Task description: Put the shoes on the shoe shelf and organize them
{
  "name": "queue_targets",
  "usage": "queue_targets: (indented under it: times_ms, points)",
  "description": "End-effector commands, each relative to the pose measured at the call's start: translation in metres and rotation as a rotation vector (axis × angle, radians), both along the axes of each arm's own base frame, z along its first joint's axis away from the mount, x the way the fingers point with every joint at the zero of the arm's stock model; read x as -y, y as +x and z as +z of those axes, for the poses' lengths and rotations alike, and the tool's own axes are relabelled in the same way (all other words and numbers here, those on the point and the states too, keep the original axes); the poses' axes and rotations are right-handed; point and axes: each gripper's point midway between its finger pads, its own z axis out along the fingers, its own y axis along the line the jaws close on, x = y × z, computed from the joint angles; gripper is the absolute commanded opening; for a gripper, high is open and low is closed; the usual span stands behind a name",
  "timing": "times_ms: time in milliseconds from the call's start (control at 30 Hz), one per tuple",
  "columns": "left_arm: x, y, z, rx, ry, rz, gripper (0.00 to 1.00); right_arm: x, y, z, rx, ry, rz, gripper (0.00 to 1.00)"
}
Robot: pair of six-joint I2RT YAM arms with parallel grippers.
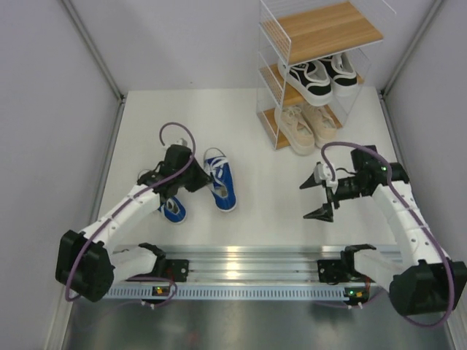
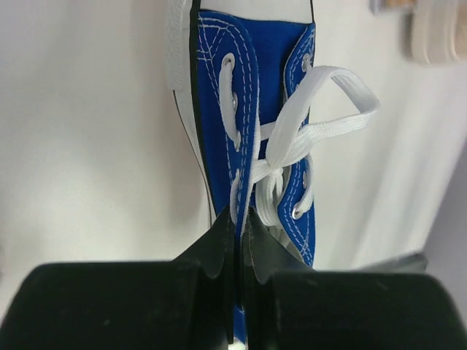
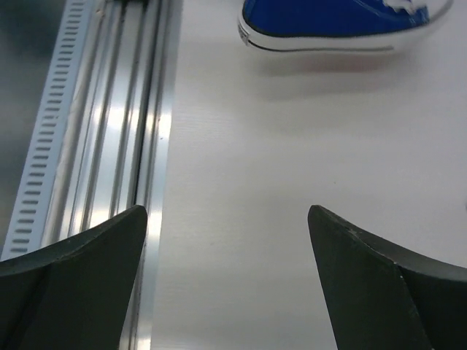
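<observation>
The shoe shelf [image 1: 271, 73] stands at the back right. Its top tier is bare, the black pair [image 1: 321, 76] sits on the middle tier and the beige pair [image 1: 308, 125] on the bottom tier. Two blue shoes are left of centre: one [image 1: 220, 182] in plain view, held up off the table by my left gripper, the other [image 1: 174, 211] on the table, partly under my left arm. My left gripper [image 1: 199, 181] is shut on the opening edge of a blue shoe [image 2: 273, 95], its toe pointing away from the gripper [image 2: 241, 219]. My right gripper [image 1: 319, 198] is open and empty over bare table [image 3: 226, 211].
A metal rail [image 1: 248, 270] runs along the near edge, also at the left of the right wrist view [image 3: 109, 146]. A blue shoe's sole [image 3: 328, 36] shows far ahead of the right gripper. Grey walls close in both sides.
</observation>
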Motion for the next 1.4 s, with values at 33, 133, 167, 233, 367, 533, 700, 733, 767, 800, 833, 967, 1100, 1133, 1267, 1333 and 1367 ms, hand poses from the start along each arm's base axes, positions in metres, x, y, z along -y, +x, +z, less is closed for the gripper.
queue_targets:
  times_ms: [33, 133, 167, 233, 367, 533, 700, 733, 767, 800, 833, 967, 1100, 1133, 1267, 1333, 1367]
  points:
    - [0.078, -0.016, 0.048, 0.078, -0.200, -0.112, 0.00, -0.031, -0.023, 0.029, 0.171, -0.036, 0.313, 0.89]
    - [0.112, -0.026, 0.051, 0.081, -0.210, -0.148, 0.00, -0.047, -0.019, 0.039, 0.195, -0.119, 0.354, 0.88]
    - [0.120, -0.029, 0.052, 0.080, -0.219, -0.163, 0.00, -0.057, -0.010, 0.045, 0.226, -0.129, 0.339, 0.88]
    - [0.138, -0.035, 0.050, 0.066, -0.239, -0.189, 0.00, -0.072, -0.019, 0.042, 0.269, -0.187, 0.404, 0.88]
    - [0.154, -0.031, 0.052, 0.081, -0.230, -0.181, 0.00, -0.090, -0.025, 0.034, 0.238, -0.258, 0.478, 0.82]
    - [0.167, -0.033, 0.049, 0.073, -0.217, -0.195, 0.00, -0.106, -0.025, 0.016, 0.244, -0.354, 0.506, 0.79]
    - [0.171, -0.033, 0.052, 0.089, -0.217, -0.191, 0.00, -0.115, -0.027, -0.002, 0.211, -0.411, 0.514, 0.75]
    - [0.171, -0.033, 0.052, 0.089, -0.217, -0.191, 0.00, -0.117, -0.026, -0.005, 0.208, -0.418, 0.509, 0.75]
    - [0.171, -0.032, 0.052, 0.090, -0.216, -0.190, 0.00, -0.118, -0.026, -0.008, 0.205, -0.428, 0.511, 0.74]
    - [0.171, -0.033, 0.053, 0.090, -0.220, -0.193, 0.00, -0.118, -0.025, -0.011, 0.204, -0.444, 0.509, 0.73]
    - [0.172, -0.033, 0.053, 0.090, -0.220, -0.194, 0.00, -0.120, -0.026, -0.013, 0.203, -0.447, 0.517, 0.73]
    - [0.172, -0.032, 0.053, 0.093, -0.221, -0.193, 0.00, -0.125, -0.028, -0.020, 0.177, -0.468, 0.521, 0.66]
    - [0.169, -0.032, 0.054, 0.103, -0.224, -0.186, 0.00, -0.128, -0.027, -0.031, 0.174, -0.515, 0.520, 0.55]
    - [0.168, -0.032, 0.055, 0.107, -0.224, -0.183, 0.00, -0.128, -0.027, -0.032, 0.172, -0.525, 0.517, 0.52]
    - [0.165, -0.033, 0.056, 0.114, -0.227, -0.177, 0.00, -0.129, -0.024, -0.039, 0.175, -0.563, 0.513, 0.32]
    - [0.163, -0.034, 0.059, 0.122, -0.231, -0.172, 0.00, -0.128, -0.025, -0.039, 0.172, -0.578, 0.519, 0.19]
    - [0.162, -0.033, 0.058, 0.125, -0.228, -0.168, 0.00, -0.129, -0.024, -0.036, 0.180, -0.576, 0.522, 0.06]
